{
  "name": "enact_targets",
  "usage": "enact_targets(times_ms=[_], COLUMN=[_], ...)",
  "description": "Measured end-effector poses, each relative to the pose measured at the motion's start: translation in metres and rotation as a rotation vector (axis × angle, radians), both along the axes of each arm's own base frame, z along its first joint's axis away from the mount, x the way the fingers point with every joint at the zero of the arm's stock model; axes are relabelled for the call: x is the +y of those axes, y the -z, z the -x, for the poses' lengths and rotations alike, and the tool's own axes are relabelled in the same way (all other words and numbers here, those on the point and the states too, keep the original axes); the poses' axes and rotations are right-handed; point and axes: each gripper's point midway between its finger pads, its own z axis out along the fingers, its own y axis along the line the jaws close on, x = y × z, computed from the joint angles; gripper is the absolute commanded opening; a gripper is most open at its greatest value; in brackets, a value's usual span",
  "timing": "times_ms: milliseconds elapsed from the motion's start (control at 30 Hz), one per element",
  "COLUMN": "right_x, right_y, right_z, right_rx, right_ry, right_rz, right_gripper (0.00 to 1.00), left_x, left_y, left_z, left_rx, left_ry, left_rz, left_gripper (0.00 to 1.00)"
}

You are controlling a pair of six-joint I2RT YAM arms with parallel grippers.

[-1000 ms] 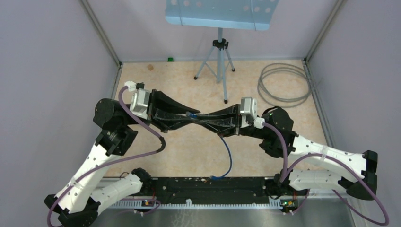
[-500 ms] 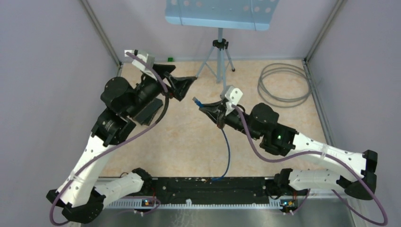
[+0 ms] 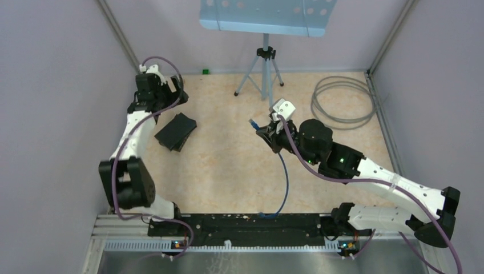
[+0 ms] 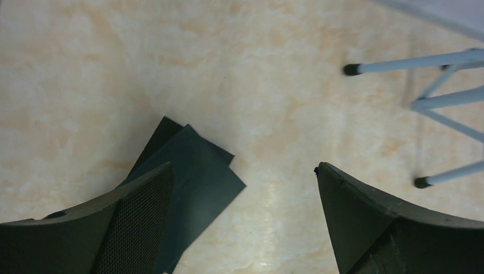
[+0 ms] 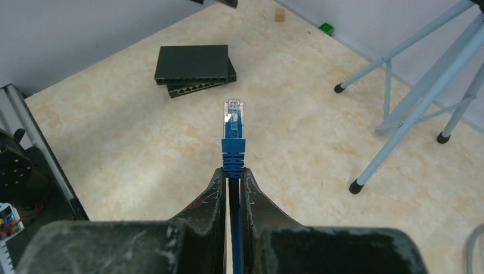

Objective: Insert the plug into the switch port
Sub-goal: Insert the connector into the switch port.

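Observation:
Two flat black switch boxes lie stacked on the table at the left, and the lower one's row of ports faces the right arm. My right gripper is shut on the blue cable just behind the plug's ribbed boot. The clear-tipped plug sticks out ahead of the fingertips and points toward the switch, still well short of it. In the top view the plug hangs mid-table. My left gripper stands wide open and empty above the switch, near the back left.
A light-blue tripod carrying a perforated board stands at the back centre. At the back right lies a grey coiled cable. A small green block sits by the back wall. A black rail runs along the near edge.
The two grippers were together mid-table on the cable. The left one has let go, opened wide and swung to the back left over the switch. The right one keeps the plug, turned toward the switch.

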Motion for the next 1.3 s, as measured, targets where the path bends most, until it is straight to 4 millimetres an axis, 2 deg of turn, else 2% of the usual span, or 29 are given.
enact_targets(times_ms=[100, 167, 233, 300, 367, 500, 733, 1000, 1300], right_x=[0.002, 0.003, 0.003, 0.001, -0.001, -0.003, -0.003, 0.000, 0.002], right_y=[0.005, 0.008, 0.010, 0.014, 0.017, 0.022, 0.021, 0.026, 0.028], right_z=[0.005, 0.009, 0.012, 0.016, 0.019, 0.022, 0.024, 0.029, 0.031], right_rx=[0.022, 0.036, 0.047, 0.054, 0.061, 0.073, 0.073, 0.083, 0.088], right_ry=[-0.029, -0.045, -0.057, -0.067, -0.076, -0.082, -0.094, -0.125, -0.137], right_rz=[0.011, 0.012, 0.010, 0.009, 0.009, 0.011, 0.007, 0.012, 0.008], right_gripper=[0.00, 0.00, 0.00, 0.00, 0.00, 0.00, 0.00, 0.00, 0.00], left_x=[0.021, 0.032, 0.042, 0.050, 0.057, 0.067, 0.069, 0.058, 0.031], left_y=[0.073, 0.112, 0.142, 0.158, 0.164, 0.164, 0.168, 0.175, 0.180], left_z=[-0.020, -0.023, -0.025, -0.030, -0.036, -0.045, -0.039, -0.001, 0.035], left_rx=[0.164, 0.254, 0.329, 0.363, 0.375, 0.369, 0.391, 0.438, 0.457], left_ry=[-0.037, -0.054, -0.067, -0.067, -0.063, -0.056, -0.046, -0.054, -0.009], left_rz=[0.023, 0.038, 0.047, 0.039, 0.019, -0.037, -0.052, -0.010, 0.074], left_gripper=[0.99, 0.97, 0.96, 0.95, 0.95, 0.95, 0.92, 0.89, 0.87])
